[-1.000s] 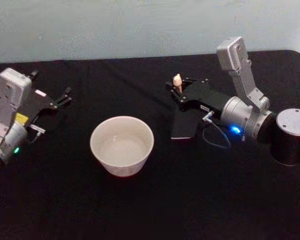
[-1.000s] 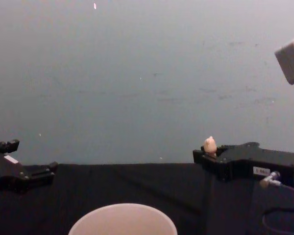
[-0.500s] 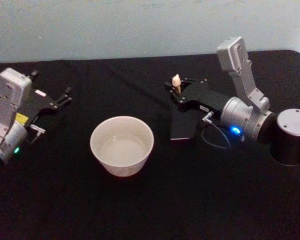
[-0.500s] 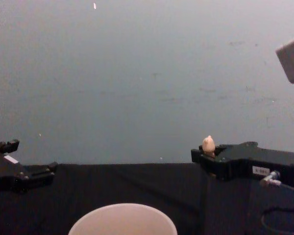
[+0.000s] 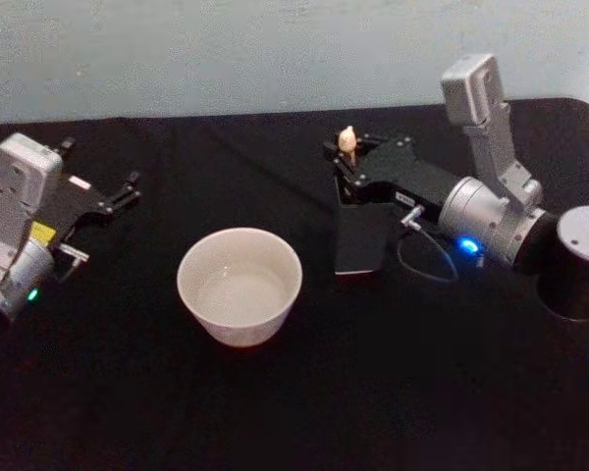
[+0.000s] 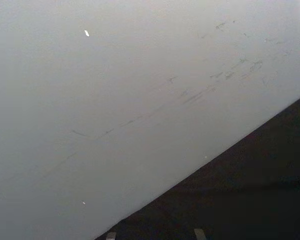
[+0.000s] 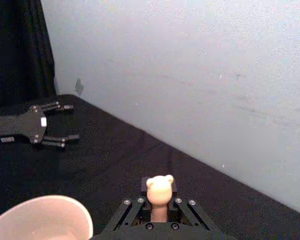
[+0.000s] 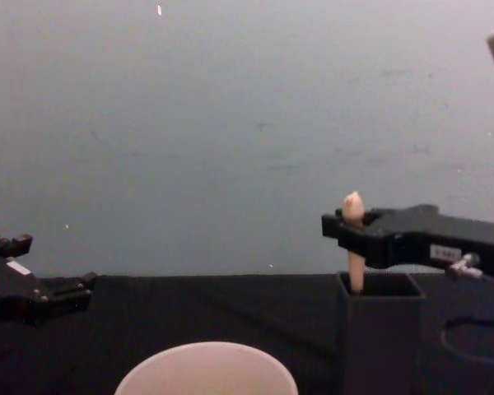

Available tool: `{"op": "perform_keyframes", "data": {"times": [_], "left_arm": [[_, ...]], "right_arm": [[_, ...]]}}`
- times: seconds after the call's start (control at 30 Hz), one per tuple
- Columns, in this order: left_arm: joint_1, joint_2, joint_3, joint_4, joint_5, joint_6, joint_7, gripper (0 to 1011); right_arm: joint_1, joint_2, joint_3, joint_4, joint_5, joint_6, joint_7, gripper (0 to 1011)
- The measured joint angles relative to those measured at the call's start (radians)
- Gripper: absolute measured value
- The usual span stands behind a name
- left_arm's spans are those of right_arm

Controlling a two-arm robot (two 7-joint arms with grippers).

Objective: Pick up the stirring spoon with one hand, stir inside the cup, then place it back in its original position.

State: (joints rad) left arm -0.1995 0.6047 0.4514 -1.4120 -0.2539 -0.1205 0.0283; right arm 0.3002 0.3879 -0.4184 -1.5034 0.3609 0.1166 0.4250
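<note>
The stirring spoon [image 5: 348, 138] stands upright, its beige knob [image 7: 159, 187] poking up above my right gripper [image 5: 346, 163], which is shut on the wooden handle [image 8: 355, 267]. The handle's lower end dips into the dark grey square holder [image 8: 380, 327], the original position, straight below the gripper [image 8: 351, 227]; the shaft and bowl are hidden inside. The holder [image 5: 359, 237] sits right of the cup [image 5: 240, 285], a wide pale round cup with nothing visible in it [image 8: 206, 368]. My left gripper [image 5: 126, 190] rests open at the table's left, away from both.
A black cloth covers the table [image 5: 304, 392], with a pale wall close behind it. A thin cable [image 5: 427, 267] loops under the right wrist. The right arm's dark cylindrical joint [image 5: 581, 263] sits at the far right edge.
My right gripper has risen with the spoon, drawing the handle up out of the holder. The holder now shows beneath it in the chest view. The left arm has not moved.
</note>
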Motion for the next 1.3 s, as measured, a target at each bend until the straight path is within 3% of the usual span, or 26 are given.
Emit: {"op": "perform_keyframes", "data": {"times": [0.53, 0.77, 0.97, 1.3], "left_arm": [[0.0, 0.0, 0.0, 0.0, 0.0, 0.0, 0.0, 1001], [0.0, 0.0, 0.0, 0.0, 0.0, 0.0, 0.0, 1001], [0.0, 0.0, 0.0, 0.0, 0.0, 0.0, 0.0, 1001], [0.0, 0.0, 0.0, 0.0, 0.0, 0.0, 0.0, 1001]], "right_arm": [[-0.051, 0.04, 0.067, -0.157, 0.058, -0.034, -0.014, 164], [-0.055, 0.048, 0.077, -0.19, 0.077, -0.05, -0.011, 164], [-0.051, 0.05, 0.073, -0.205, 0.088, -0.06, -0.002, 164], [-0.024, 0.033, 0.008, -0.192, 0.091, -0.071, 0.031, 164]]}}
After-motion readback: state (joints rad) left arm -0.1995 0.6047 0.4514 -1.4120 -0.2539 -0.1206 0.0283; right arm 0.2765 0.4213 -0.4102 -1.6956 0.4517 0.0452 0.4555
